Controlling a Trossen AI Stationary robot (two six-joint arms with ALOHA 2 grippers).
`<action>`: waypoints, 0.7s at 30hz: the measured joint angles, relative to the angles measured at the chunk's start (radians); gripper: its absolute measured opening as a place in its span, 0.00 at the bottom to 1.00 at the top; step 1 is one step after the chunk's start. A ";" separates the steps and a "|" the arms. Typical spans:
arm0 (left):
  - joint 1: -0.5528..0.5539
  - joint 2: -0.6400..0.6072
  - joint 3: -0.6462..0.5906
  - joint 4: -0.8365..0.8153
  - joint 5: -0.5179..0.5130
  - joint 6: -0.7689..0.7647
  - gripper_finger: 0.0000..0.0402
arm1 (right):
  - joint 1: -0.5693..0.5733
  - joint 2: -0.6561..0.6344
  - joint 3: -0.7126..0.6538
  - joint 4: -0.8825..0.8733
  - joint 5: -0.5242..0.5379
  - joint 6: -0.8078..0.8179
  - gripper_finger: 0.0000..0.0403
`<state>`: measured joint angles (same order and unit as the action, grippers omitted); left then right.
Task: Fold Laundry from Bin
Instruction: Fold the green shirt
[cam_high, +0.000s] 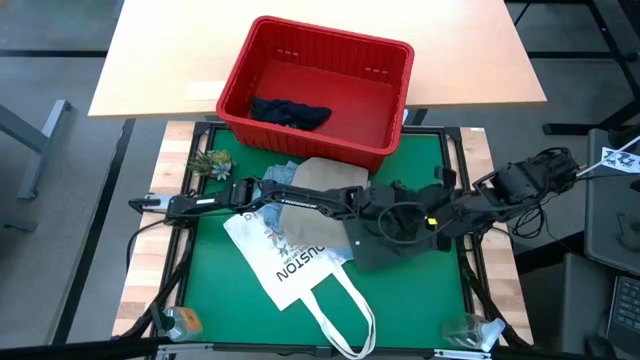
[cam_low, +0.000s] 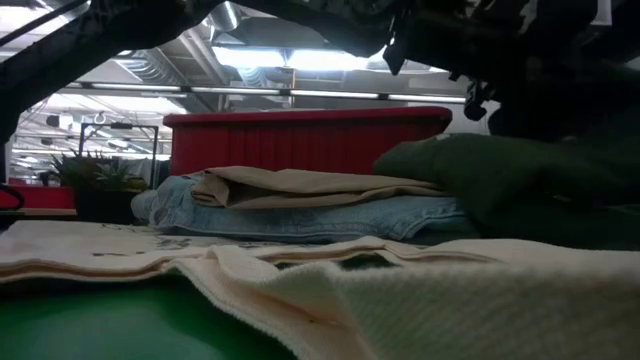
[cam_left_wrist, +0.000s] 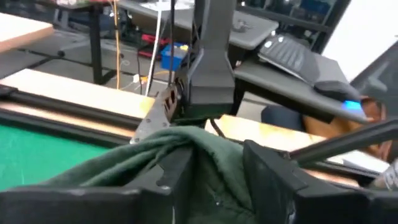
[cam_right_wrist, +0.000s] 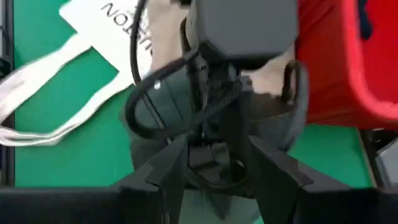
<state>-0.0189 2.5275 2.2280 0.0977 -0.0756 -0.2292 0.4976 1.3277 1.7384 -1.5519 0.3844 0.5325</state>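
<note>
Dark olive soft shirt (cam_high: 385, 248) sits bunched at approx 3 o'clock of the green mat (cam_high: 400, 165), both arms crossed right over it. Left gripper (cam_left_wrist: 217, 177) looks clenched on a raised fold of it — cloth humps up between the dark fingers in the left wrist view. Right gripper (cam_right_wrist: 211, 177): fingers stand apart around the other arm's wrist and cable, can't tell if any cloth is in them.

Rest of the laundry: folded beige cloth (cam_high: 330, 175) on light blue denim jeans (cam_high: 283, 172), stacked at 12 o'clock against the red plastic slotted bin (cam_high: 385, 150); dark navy garment (cam_high: 290, 112) not yet taken out of the bin. White HOUSTON tote bag (cam_high: 290, 262) at 7 o'clock, under the left arm.

Risks, imo:
- grippers v close — cable loop could snag a finger.
- one-sided grip → shirt drags as a lump, no clean fold.
- a sweep toward 12 could knock the stack; toward 7, catch the tote handles.
</note>
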 joint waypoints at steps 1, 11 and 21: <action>0.000 0.000 0.000 -0.003 0.008 0.000 0.33 | 0.005 -0.015 -0.022 -0.001 -0.019 -0.002 0.41; -0.002 0.000 0.000 0.012 0.060 0.000 0.33 | 0.013 -0.207 -0.274 -0.016 -0.014 0.211 0.41; 0.000 0.000 0.000 0.025 0.045 0.000 0.33 | -0.003 -0.325 -0.537 0.054 0.079 0.327 0.41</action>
<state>-0.0189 2.5271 2.2281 0.1230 -0.0306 -0.2291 0.4950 1.0026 1.2012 -1.4983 0.4629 0.8597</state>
